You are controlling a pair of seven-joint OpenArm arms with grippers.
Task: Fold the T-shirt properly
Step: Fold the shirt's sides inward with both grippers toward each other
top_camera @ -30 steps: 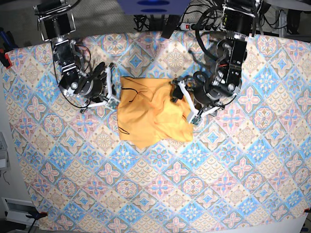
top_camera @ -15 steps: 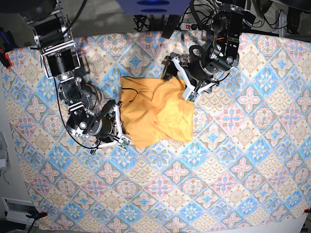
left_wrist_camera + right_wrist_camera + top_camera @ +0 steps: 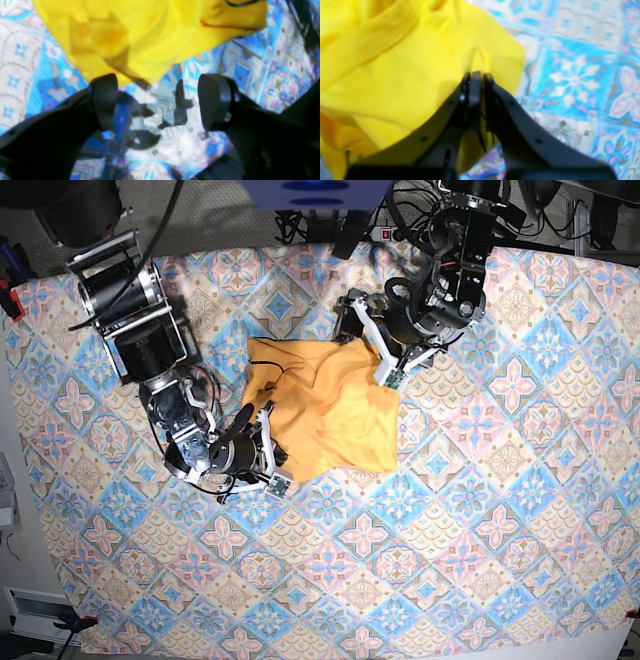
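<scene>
The crumpled pale yellow-orange fabric T-shirt (image 3: 320,415) lies on the tile-patterned cloth (image 3: 480,510) covering the tabletop; the right end effector (image 3: 268,452) sits at its front-left corner, apparently pinching it, the left end effector (image 3: 372,352) behind its far-right corner.

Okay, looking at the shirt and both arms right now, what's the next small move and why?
Probably ease the left gripper forward and close on the T-shirt edge just ahead. Its jaws stand open over the patterned cloth, holding nothing, with the yellow hem right in front of them. The right gripper looks shut on the opposite corner of the shirt, so it seems ready to lift once both sides are held.
</scene>
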